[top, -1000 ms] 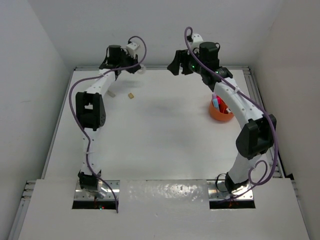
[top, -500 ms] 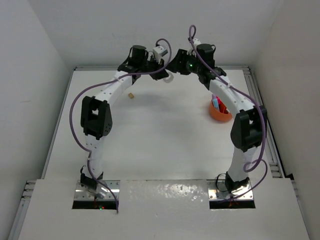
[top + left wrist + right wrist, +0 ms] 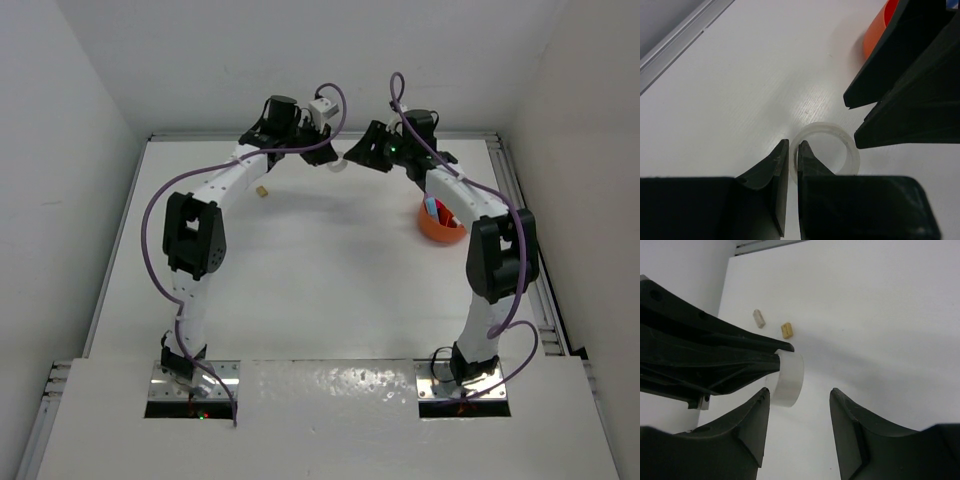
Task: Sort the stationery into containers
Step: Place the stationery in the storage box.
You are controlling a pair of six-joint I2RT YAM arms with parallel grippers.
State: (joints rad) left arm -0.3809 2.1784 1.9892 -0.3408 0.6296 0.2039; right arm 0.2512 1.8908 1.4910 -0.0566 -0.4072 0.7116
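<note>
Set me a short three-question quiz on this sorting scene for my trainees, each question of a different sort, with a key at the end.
1. True or false: the left hand is shut on the wall of the tape ring.
2. The right hand is: A) open, close by the ring; B) shut on the ring; C) shut on nothing.
3. In the right wrist view, how many beige blocks lie on the table?
Key: 1 true; 2 A; 3 two.
</note>
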